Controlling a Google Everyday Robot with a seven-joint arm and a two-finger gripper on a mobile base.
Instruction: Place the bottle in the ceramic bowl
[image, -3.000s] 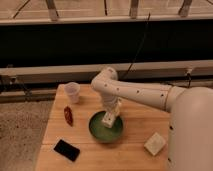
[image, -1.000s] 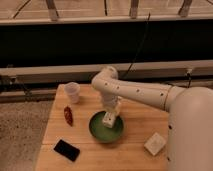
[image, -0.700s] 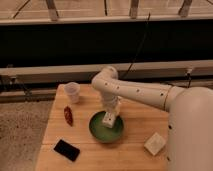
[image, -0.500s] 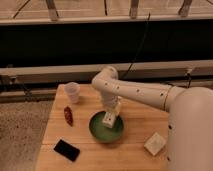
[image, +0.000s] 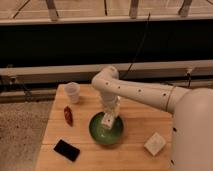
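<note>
The gripper (image: 107, 121) is lowered into the green ceramic bowl (image: 106, 129), so placement is judged nearly finished, though the jaws are still closed.

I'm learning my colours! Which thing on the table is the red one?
The small red packet near the left edge, between the white cup and black phone. The gripper is over the green bowl.

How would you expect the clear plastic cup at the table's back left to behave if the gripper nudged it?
The cup stands upright, looks thin and apparently empty, so it is probably light and apt to tip or slide. The gripper is over the green bowl.
</note>
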